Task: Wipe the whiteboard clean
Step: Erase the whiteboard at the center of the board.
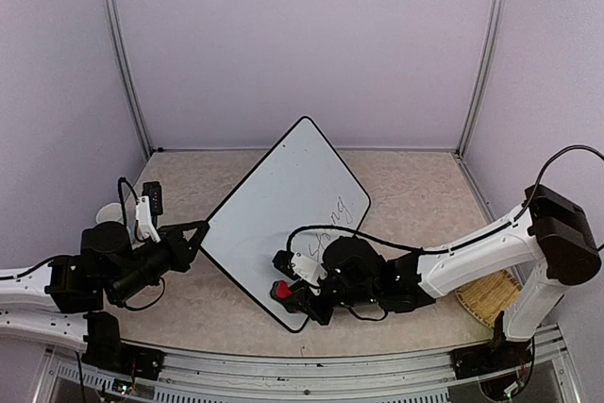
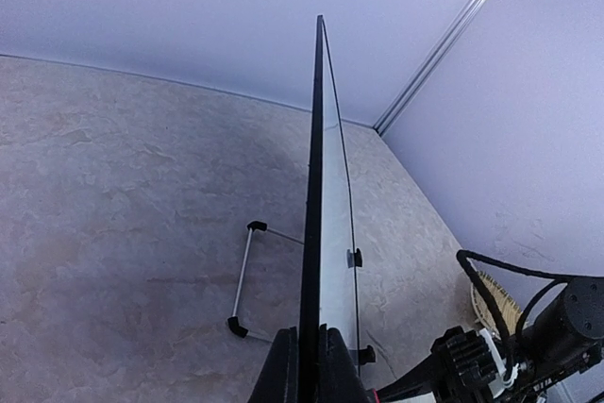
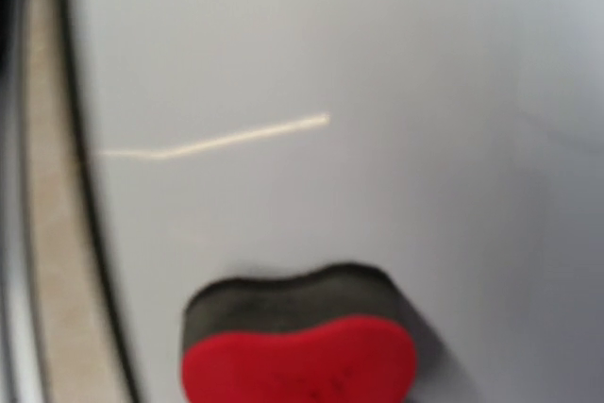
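Observation:
The whiteboard [image 1: 283, 195] stands tilted like a diamond mid-table, with black handwriting [image 1: 332, 219] near its right corner. My left gripper [image 1: 198, 233] is shut on the board's left corner. In the left wrist view the whiteboard [image 2: 315, 186] runs edge-on away from the fingers [image 2: 283, 370] clamped on its black frame. My right gripper [image 1: 294, 292] is low on the board's front, shut on a red eraser [image 1: 281, 289]. In the right wrist view the red eraser [image 3: 297, 356] presses its dark felt on the white surface [image 3: 330, 54]; the right fingers are hidden.
A woven basket [image 1: 489, 297] sits at the right near the right arm's base, and shows as the basket [image 2: 494, 303] in the left wrist view. The board's wire stand [image 2: 243, 276] rests on the table behind it. Metal posts [image 1: 123, 54] flank the back wall.

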Action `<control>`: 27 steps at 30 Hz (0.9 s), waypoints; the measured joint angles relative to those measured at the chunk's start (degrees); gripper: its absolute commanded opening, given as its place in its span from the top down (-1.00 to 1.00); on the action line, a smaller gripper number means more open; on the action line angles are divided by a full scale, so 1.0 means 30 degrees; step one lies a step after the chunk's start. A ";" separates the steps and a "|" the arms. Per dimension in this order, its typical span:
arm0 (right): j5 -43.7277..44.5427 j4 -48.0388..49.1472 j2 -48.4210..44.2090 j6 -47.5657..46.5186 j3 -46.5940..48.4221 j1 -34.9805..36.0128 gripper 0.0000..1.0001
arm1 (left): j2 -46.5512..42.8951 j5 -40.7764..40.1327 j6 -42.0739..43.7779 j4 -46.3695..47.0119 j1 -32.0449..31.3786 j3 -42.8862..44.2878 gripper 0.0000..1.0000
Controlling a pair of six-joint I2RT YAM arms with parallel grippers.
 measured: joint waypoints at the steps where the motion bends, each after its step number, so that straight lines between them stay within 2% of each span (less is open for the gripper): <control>1: 0.0168 -0.0073 -0.0073 -0.0007 -0.0007 -0.0219 0.59 | 0.0000 0.0000 -0.0022 0.0000 0.0000 0.0000 1.00; 13: 0.2419 -0.1523 -0.0736 -0.0313 -0.0109 -0.2652 0.59 | 0.0007 -0.0007 -0.0335 0.0000 0.0000 0.0000 1.00; 22: 0.2528 -0.0044 -0.0692 -0.0364 -0.0889 -0.2339 0.59 | 0.0204 -0.0131 -0.0401 0.0168 0.0000 0.0007 1.00; 27: 0.3330 0.0270 -0.0488 -0.0321 -0.0998 -0.0991 0.59 | 0.0211 -0.0197 -0.0386 0.0182 0.0000 0.0007 1.00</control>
